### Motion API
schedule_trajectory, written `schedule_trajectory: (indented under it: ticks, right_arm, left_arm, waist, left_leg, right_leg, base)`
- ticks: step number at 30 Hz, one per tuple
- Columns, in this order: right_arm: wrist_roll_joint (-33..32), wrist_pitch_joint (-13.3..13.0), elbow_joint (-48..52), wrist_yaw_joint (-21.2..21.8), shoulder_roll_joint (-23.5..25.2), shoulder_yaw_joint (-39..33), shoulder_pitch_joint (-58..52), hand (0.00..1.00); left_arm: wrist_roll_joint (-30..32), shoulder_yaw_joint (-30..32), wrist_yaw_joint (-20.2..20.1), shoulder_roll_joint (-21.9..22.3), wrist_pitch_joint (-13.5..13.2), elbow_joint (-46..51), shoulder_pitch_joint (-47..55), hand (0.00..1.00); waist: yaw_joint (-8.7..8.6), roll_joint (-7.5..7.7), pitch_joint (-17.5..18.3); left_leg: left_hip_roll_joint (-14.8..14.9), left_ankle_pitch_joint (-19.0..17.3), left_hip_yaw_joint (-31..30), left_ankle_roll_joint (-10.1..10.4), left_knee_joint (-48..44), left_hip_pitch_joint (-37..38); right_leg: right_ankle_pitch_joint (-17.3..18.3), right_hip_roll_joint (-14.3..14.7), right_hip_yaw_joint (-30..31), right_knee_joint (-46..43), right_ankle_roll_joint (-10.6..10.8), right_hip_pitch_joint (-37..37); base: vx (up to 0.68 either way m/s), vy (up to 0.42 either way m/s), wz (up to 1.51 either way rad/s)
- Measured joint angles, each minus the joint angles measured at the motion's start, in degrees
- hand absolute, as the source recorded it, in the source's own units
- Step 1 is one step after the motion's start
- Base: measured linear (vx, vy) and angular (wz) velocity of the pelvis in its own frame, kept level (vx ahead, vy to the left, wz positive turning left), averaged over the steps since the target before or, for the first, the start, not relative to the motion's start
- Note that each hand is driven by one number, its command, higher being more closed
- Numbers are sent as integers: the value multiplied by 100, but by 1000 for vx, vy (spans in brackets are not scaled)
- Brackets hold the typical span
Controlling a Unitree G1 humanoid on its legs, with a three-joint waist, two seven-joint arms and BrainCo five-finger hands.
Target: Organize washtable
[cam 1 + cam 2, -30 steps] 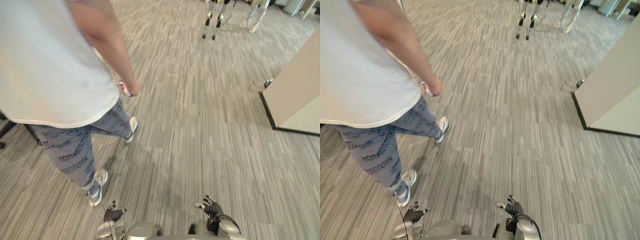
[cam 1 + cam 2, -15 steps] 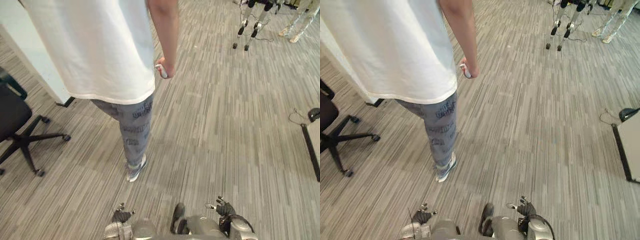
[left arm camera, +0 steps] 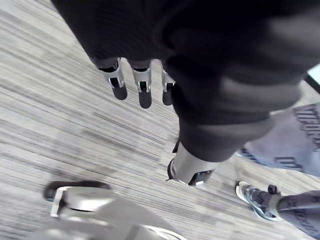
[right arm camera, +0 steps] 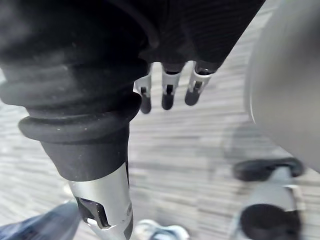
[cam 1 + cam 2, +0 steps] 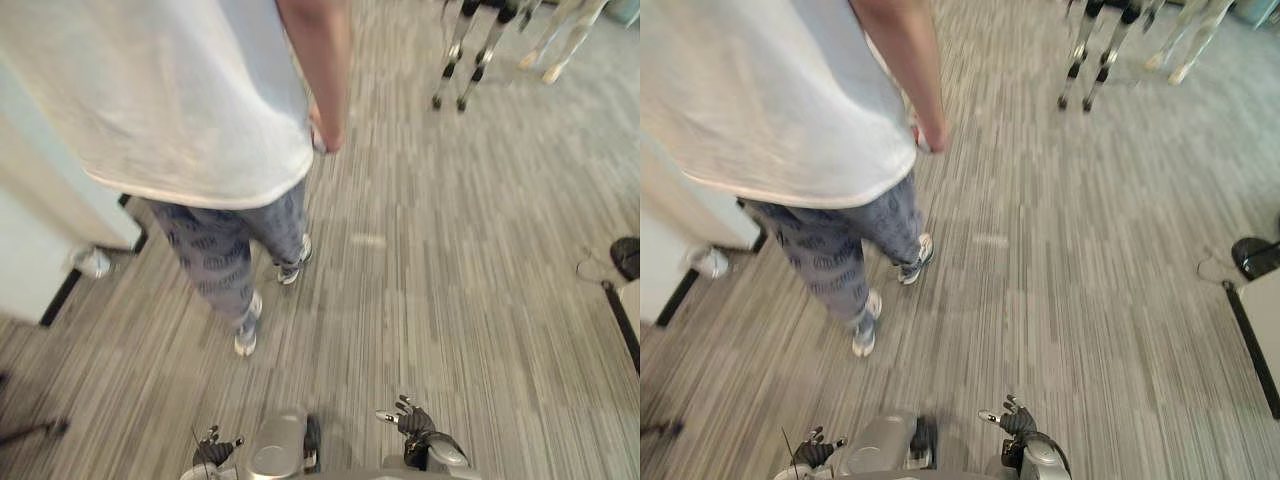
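Carpeted floor (image 5: 470, 260) lay before the robot, with no washtable or its items identifiable in any view. From left: a pale panel (image 5: 40, 240) stood at the edge; a person (image 5: 190, 110) in a white shirt and patterned trousers stood beside it, a small object in the hand (image 5: 327, 135). The left hand (image 3: 142, 82) hung empty over the floor, fingers relaxed and straight; the right hand (image 4: 167, 90) likewise. The step in hand was judged to be transit or standing by; the next move called for bringing the washtable into view.
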State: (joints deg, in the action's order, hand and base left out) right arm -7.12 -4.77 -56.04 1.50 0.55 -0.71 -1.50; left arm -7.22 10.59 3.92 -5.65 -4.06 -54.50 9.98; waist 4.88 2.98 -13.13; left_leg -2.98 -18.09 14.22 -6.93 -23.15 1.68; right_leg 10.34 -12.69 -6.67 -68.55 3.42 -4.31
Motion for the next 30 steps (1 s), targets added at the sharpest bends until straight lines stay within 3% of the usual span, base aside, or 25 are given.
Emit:
schedule_trajectory:
  ticks: [2, 3, 4, 6, 7, 8, 9, 10, 11, 12, 13, 14, 15, 16, 18, 19, 20, 21, 22, 23, 24, 27, 28, 30]
  right_arm:
    - [77, -59, 257, 3, 26, 17, -9, 0]
    - [93, -97, 361, 6, -25, 28, 13, 0]
    - [96, -117, 369, 5, -167, 88, 64, 0]
    - [99, -104, 345, 1, -227, 115, 63, 0]
    - [99, -89, 340, -3, -238, 116, 36, 0]
    - [101, -78, 347, -2, -284, 118, 8, 0]
    - [101, -21, 389, 7, -295, 104, -6, 0]
    - [103, 30, 565, 14, -357, 61, -84, 0]
    - [101, 26, 693, 12, -399, 55, -136, 0]
    - [103, 37, 872, 9, -482, 68, -201, 0]
    - [88, 75, 1020, -9, -518, 101, -224, 0]
    - [75, 86, 995, -15, -434, 96, -215, 0]
    - [65, 87, 959, -17, -364, 94, -206, 0]
    - [44, 88, 821, -18, -212, 108, -211, 0]
    - [41, 98, 737, -16, -39, 128, -210, 0]
    - [36, 92, 700, -16, 18, 116, -194, 0]
    - [40, 93, 652, -18, 32, 105, -191, 0]
    - [49, 72, 495, -19, -19, 79, -189, 0]
    - [65, 70, 421, -20, -161, 86, -193, 0]
    - [82, 93, 324, -22, -57, 97, -110, 0]
    - [99, 80, 346, -16, -4, 75, -153, 0]
    - [102, 68, 428, -12, 67, 17, -179, 0]
    - [106, 66, 467, -4, 100, 12, -168, 0]
    - [130, 58, 463, -5, 106, 28, -164, 0]
  left_arm:
    - [3, 3, -7, 6, -9, -4, -44, 0]
    - [2, -18, -6, 12, 3, -13, -156, 0]
    - [14, -145, -9, 16, 4, -5, -255, 0]
    - [19, -228, -10, 25, -13, -3, -321, 0]
    - [27, -344, -10, 27, -18, -5, -352, 0]
    - [70, -381, -16, 35, -21, -5, -359, 0]
    - [114, -382, -14, 77, -23, -17, -348, 0]
    - [151, -353, -21, 209, -19, -22, -370, 0]
    - [162, -308, -22, 284, -13, -23, -371, 0]
    - [148, -109, -27, 418, -18, -3, -369, 0]
    - [142, 151, -28, 597, 6, 46, -348, 0]
    - [132, 240, -45, 625, 12, 146, -364, 0]
    - [126, 241, -68, 615, 11, 214, -377, 0]
    - [114, 222, -101, 522, -17, 304, -374, 0]
    - [105, 181, -134, 421, -31, 374, -374, 0]
    - [105, 127, -136, 421, -28, 449, -369, 0]
    - [105, 125, -136, 400, -36, 471, -370, 0]
    - [106, 54, -132, 447, -54, 460, -359, 0]
    - [80, -19, -131, 547, -87, 437, -293, 0]
    - [73, -26, -124, 444, -88, 435, -297, 0]
    - [74, -29, -128, 438, -86, 432, -292, 0]
    - [57, -23, -119, 392, -84, 433, -325, 0]
    - [58, -43, -121, 333, -78, 395, -357, 0]
    - [51, -75, -121, 321, -75, 265, -355, 0]
  waist:
    - [-136, -28, -4]
    - [-184, -35, -24]
    - [-305, -80, -57]
    - [-392, -52, -54]
    - [-431, 10, -47]
    - [-426, 60, -30]
    - [-488, 5, 11]
    - [-578, -174, 99]
    - [-593, -282, 70]
    - [-568, -516, 28]
    - [-523, -718, 7]
    - [-511, -710, -40]
    - [-476, -637, -82]
    - [-379, -449, -85]
    - [-373, -305, -50]
    - [-376, -241, -73]
    - [-344, -236, -75]
    - [-309, -326, -28]
    - [-232, -511, 34]
    - [-262, -325, 120]
    - [-328, -212, 169]
    - [-273, -61, 102]
    - [-253, -26, 13]
    - [-278, -8, 2]
  left_leg:
    - [-1, -37, -24, 47, 651, 738]
    - [7, -59, -68, 89, 952, 1104]
    - [63, -107, -177, 188, 1195, 1483]
    - [29, -197, -327, 352, 1342, 1765]
    - [-76, -291, -446, 520, 1395, 2051]
    - [-148, -360, -564, 644, 1284, 2239]
    - [-71, -431, -714, 771, 632, 2227]
    - [255, -284, -757, 974, -656, 1767]
    - [445, 36, -760, 995, -1447, 1474]
    - [731, 966, -736, 969, -2552, 1044]
    - [1215, 2028, -597, 1050, -3673, 525]
    - [1551, 1628, -404, 861, -4603, -30]
    - [1606, 1409, -344, 837, -4831, -244]
    - [1594, 1062, -272, 837, -4859, -614]
    - [1569, 550, -255, 860, -4066, -1167]
    - [1468, 358, -286, 858, -2877, -1404]
    - [1360, 364, -343, 869, -2089, -1446]
    - [1128, 652, -696, 1182, -323, -1417]
    - [1097, 1745, -920, 1079, 357, -1331]
    - [920, 1465, -761, 789, 269, -1172]
    - [828, 1272, -669, 684, 203, -1130]
    - [754, 763, -273, 486, 93, -735]
    - [647, 503, -125, 402, 173, -219]
    - [643, 406, -45, 346, 540, 487]
  right_leg:
    - [320, 96, -571, 423, -179, -795]
    - [443, 273, -976, 1211, -197, -1269]
    - [266, 511, -1518, 3126, -222, -1424]
    - [-230, 700, -1859, 4583, -202, -1470]
    - [-532, 787, -1945, 5365, -302, -1604]
    - [-575, 859, -1937, 5493, -485, -1672]
    - [-1103, 1034, -1545, 5264, -1366, -1692]
    - [-1328, 1117, -1611, 5047, -1489, -1580]
    - [-1367, 1172, -1741, 5012, -1476, -1417]
    - [-1299, 1367, -1784, 5044, -1378, -1152]
    - [-1045, 1684, -1592, 5151, -1331, -788]
    - [-761, 1800, -1434, 5162, -1309, -414]
    - [-656, 1800, -1295, 5188, -1276, -194]
    - [-586, 1744, -1016, 5412, -1160, 265]
    - [-510, 1644, -686, 5917, -992, 933]
    - [-447, 1522, -447, 6067, -866, 1228]
    - [-369, 1428, -321, 6060, -754, 1301]
    - [-162, 1332, -45, 6000, -527, 1351]
    - [81, 1386, 329, 5870, -328, 1438]
    - [212, 1095, 506, 5683, -219, 1494]
    - [264, 951, 525, 5337, -144, 1383]
    - [206, 616, 471, 3183, 64, 486]
    - [234, 311, 121, 2070, 27, 139]
    - [499, 167, -582, 1825, -174, 73]
  base:
    - [638, 175, -13]
    - [803, 144, 20]
    - [820, 127, 31]
    - [659, 52, 47]
    - [823, 10, 48]
    - [850, -1, 54]
    - [1019, -21, 56]
    - [682, -18, 55]
    - [805, -10, 30]
    - [626, 10, -21]
    - [932, 38, -56]
    - [787, 54, -64]
    - [765, 75, -74]
    - [738, 83, -81]
    - [714, 113, -79]
    - [544, 149, -68]
    - [620, 238, -102]
    - [674, 374, -132]
    - [786, 463, -134]
    - [684, 401, -90]
    - [566, 304, -44]
    - [440, 244, -45]
    - [420, 213, -46]
    - [430, 143, -19]
